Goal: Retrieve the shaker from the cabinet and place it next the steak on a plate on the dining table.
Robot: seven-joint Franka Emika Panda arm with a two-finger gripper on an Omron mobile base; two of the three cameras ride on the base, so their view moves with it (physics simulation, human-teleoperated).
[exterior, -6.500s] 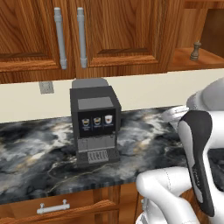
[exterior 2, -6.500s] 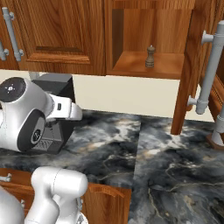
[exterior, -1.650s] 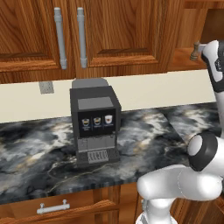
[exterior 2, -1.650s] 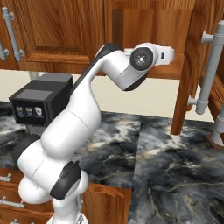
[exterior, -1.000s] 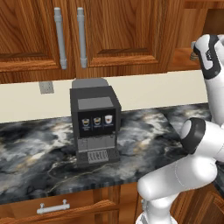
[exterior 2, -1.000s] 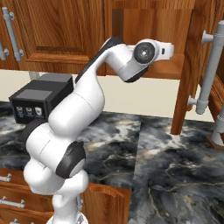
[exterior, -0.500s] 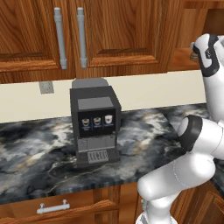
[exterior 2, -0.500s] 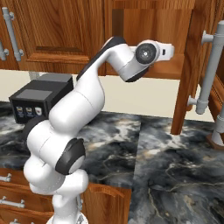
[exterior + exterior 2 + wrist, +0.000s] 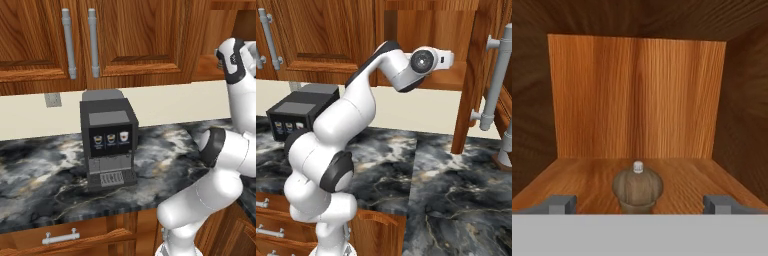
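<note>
Inside the open cabinet (image 9: 637,100), the shaker (image 9: 637,189) is seen upright on the shelf floor, centred between the fingertips (image 9: 561,203); the tool (image 9: 639,205) has been advanced closer, jaws wide apart, nothing held; closing is judged next.

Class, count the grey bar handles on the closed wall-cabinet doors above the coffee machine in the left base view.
2: the left handle and the right handle hang upright, side by side, above the coffee machine. More may lie outside the frame.
</note>
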